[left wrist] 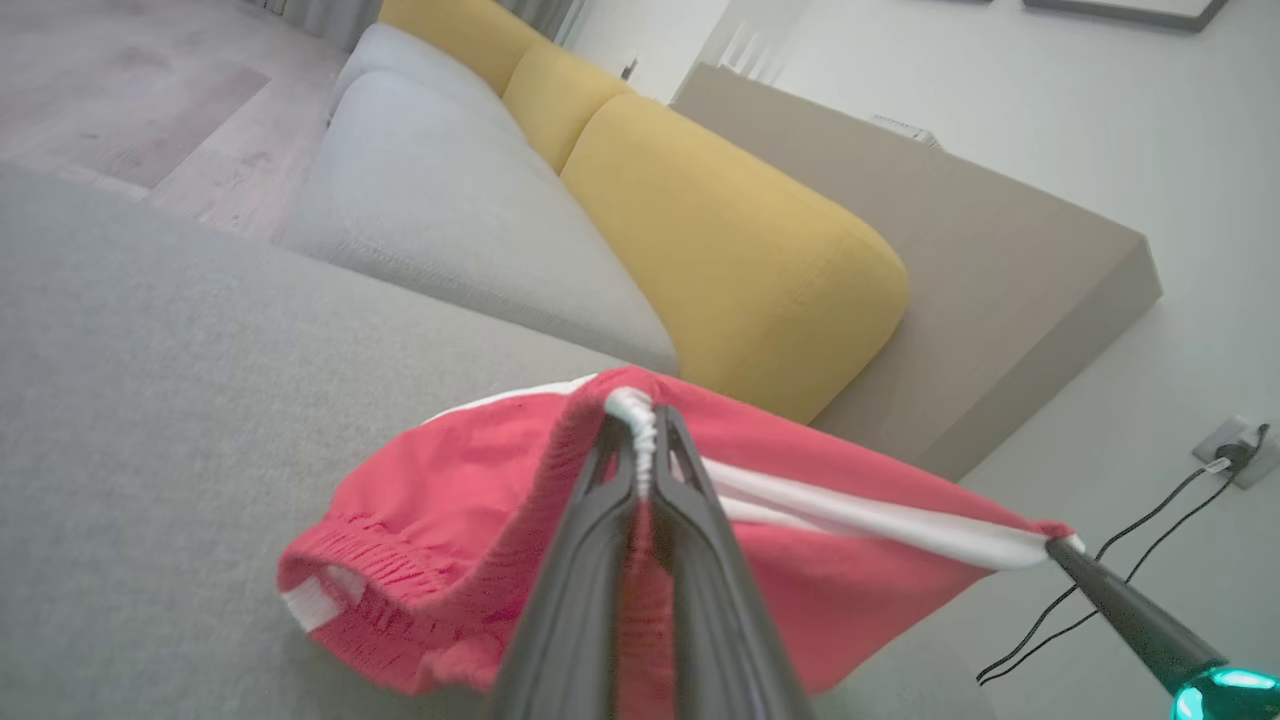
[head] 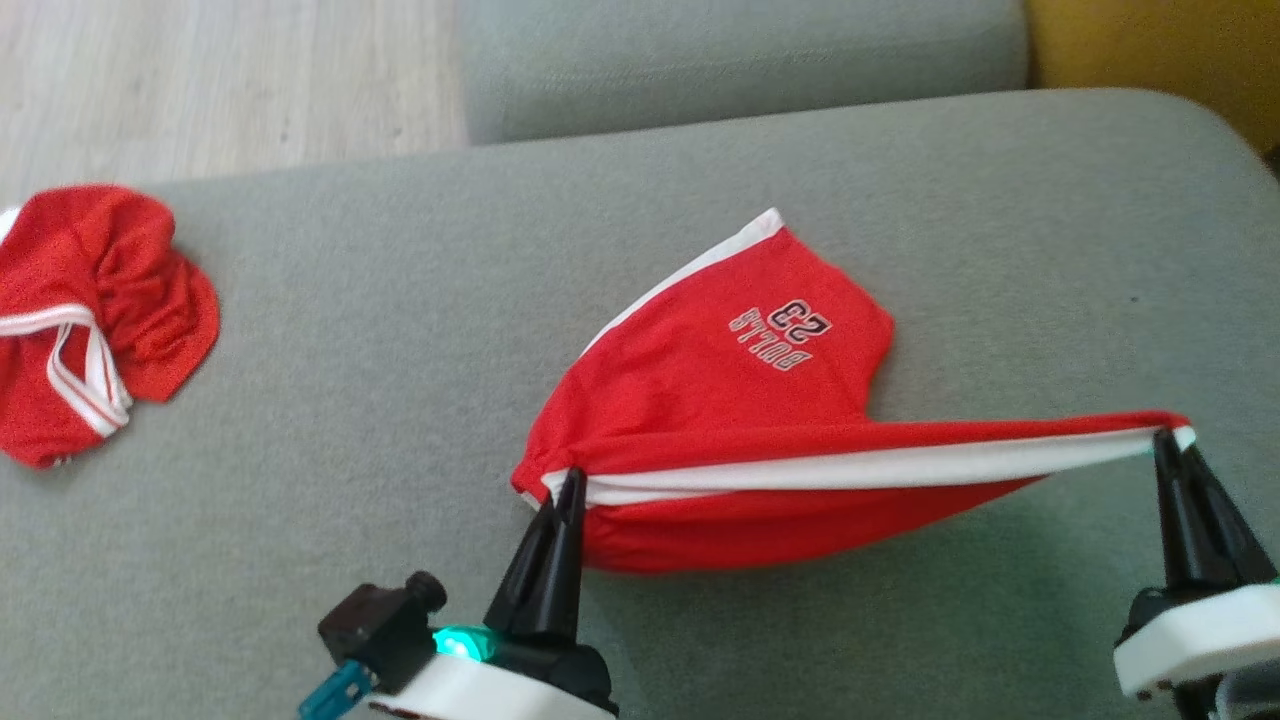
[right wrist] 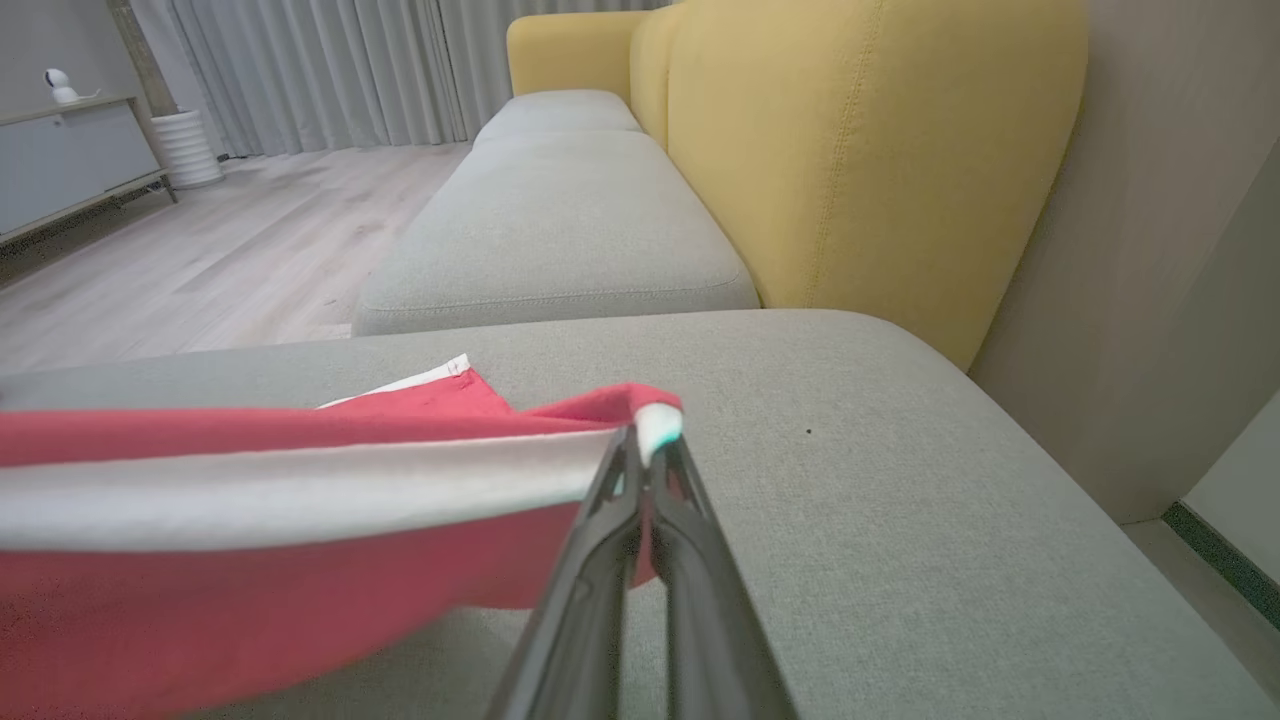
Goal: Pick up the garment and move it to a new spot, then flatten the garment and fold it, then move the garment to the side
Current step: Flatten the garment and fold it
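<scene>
Both your left hand point(head: 568, 490) and right hand point(head: 1168, 440) are pinched shut on the red shorts point(head: 720, 400), stretched taut over the sofa cushion point(head: 400, 350) toward its near right corner. Soft, light, stretchy: hold the banded edge.

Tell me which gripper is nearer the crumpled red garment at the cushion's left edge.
Left. The left gripper sits mid-cushion, right of the crumpled garment; the right gripper is much farther right, pinching the other end of the stretched shorts.

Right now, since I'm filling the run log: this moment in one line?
left gripper: shut on garment | right gripper: shut on garment | band: taut between them
</scene>
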You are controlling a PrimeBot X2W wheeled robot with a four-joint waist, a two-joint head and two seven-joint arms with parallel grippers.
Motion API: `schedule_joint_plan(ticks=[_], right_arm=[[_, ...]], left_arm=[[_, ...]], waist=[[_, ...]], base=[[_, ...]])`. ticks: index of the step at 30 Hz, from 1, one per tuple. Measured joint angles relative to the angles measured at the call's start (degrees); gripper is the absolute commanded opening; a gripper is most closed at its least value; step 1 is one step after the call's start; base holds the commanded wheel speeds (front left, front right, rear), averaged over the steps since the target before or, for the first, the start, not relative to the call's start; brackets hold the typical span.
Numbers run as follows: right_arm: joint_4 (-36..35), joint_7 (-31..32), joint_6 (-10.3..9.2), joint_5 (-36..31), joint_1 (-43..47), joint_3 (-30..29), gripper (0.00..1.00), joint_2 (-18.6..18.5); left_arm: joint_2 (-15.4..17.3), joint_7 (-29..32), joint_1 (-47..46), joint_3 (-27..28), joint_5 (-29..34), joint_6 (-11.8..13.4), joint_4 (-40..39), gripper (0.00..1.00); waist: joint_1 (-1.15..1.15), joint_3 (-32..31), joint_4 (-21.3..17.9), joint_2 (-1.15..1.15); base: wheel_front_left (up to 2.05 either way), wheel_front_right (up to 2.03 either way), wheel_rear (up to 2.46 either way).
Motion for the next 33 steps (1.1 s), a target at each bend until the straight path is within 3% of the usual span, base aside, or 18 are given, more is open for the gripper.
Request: schedule_joint_plan(ticks=[5,10,20,30,31,32,33], right_arm=[[2.1,1.21,0.0,-0.63,-3.95,-0.24,0.0,0.01],[8.93,3.66,0.0,-3.18,-14.75,0.99,0.0,-0.42],[28.1,8.7,0.0,-2.49,-36.62,9.61,0.0,-9.14],[44.88,8.98,0.0,-0.52,-52.65,16.74,0.0,-12.52],[46.28,8.44,0.0,-0.52,-53.52,17.37,0.22,-12.61],[47.77,7.91,0.0,-0.46,-54.29,17.96,0.93,-12.63],[49.12,7.21,0.0,-0.14,-54.87,18.51,1.0,-12.63]], left_arm=[[-2.14,0.76,0.06,-0.19,-1.86,0.57,2.4,0.0],[-4.43,0.98,-2.01,0.79,-4.83,0.51,7.03,0.0],[-7.93,2.87,-13.06,2.58,-10.53,1.51,18.18,0.0],[-8.83,1.31,-21.67,0.45,-16.5,1.79,23.87,0.0],[-8.84,1.1,-21.97,-0.01,-17.03,2.0,24.27,0.31],[-8.89,0.79,-22.07,-0.37,-17.56,2.1,24.47,0.71],[-8.88,0.54,-22.17,-1.09,-17.89,2.3,24.73,1.0]], waist=[[0.02,2.54,1.86,0.0],[0.03,6.12,4.42,0.0],[0.04,13.28,10.19,0.0],[0.03,18.11,13.88,0.0],[0.03,18.23,14.07,0.0],[0.03,18.24,14.18,0.0],[0.03,18.16,14.2,0.0]], base=[[0.0,0.0,0.0],[0.0,0.0,0.0],[0.0,0.0,0.0],[0.0,0.0,0.0],[0.0,0.0,0.0],[0.0,0.0,0.0],[0.0,0.0,0.0]])
